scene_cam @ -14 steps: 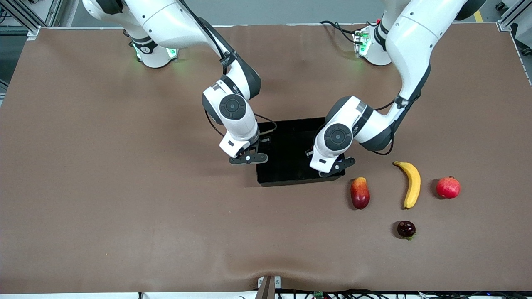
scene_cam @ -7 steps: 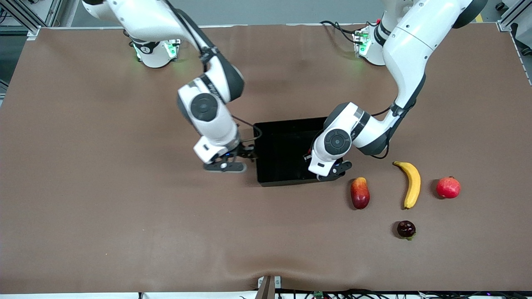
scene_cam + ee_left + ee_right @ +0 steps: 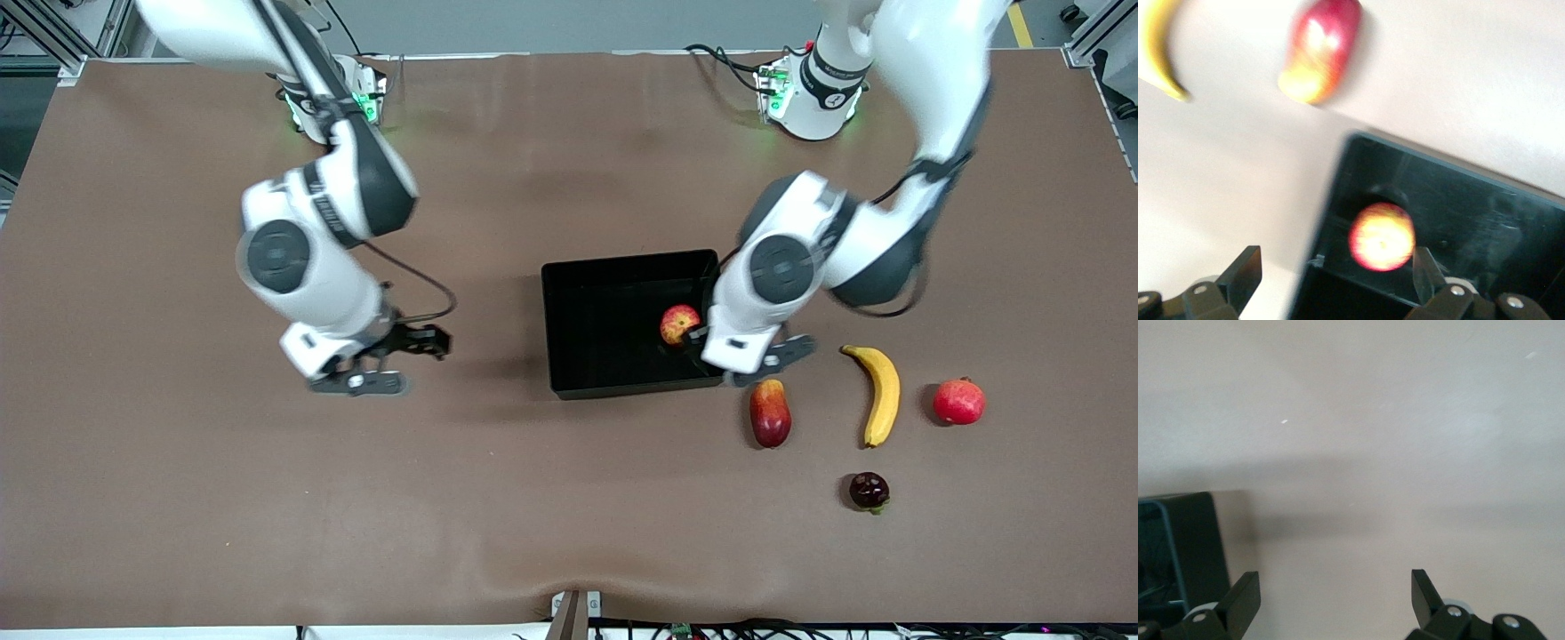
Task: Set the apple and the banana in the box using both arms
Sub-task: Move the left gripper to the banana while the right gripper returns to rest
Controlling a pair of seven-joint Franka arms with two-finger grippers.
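Observation:
The apple (image 3: 679,324) lies inside the black box (image 3: 594,331), near the wall toward the left arm's end. My left gripper (image 3: 756,361) is open and empty over that wall. In the left wrist view the apple (image 3: 1381,237) lies on the box floor (image 3: 1478,207) between the spread fingers of the left gripper (image 3: 1335,277). The banana (image 3: 878,391) lies on the table toward the left arm's end, and its tip shows in the left wrist view (image 3: 1158,57). My right gripper (image 3: 389,363) is open and empty over bare table toward the right arm's end. In the right wrist view the right gripper (image 3: 1335,593) is open too.
An elongated red-and-yellow fruit (image 3: 770,413) lies just outside the box corner, between box and banana. A pinkish-red round fruit (image 3: 958,401) lies beside the banana. A dark round fruit (image 3: 869,491) lies nearer the camera. The box corner (image 3: 1191,540) shows in the right wrist view.
The right arm swung away from the box toward its own end of the table. The left gripper rose and shifted off the box, uncovering the apple in it.

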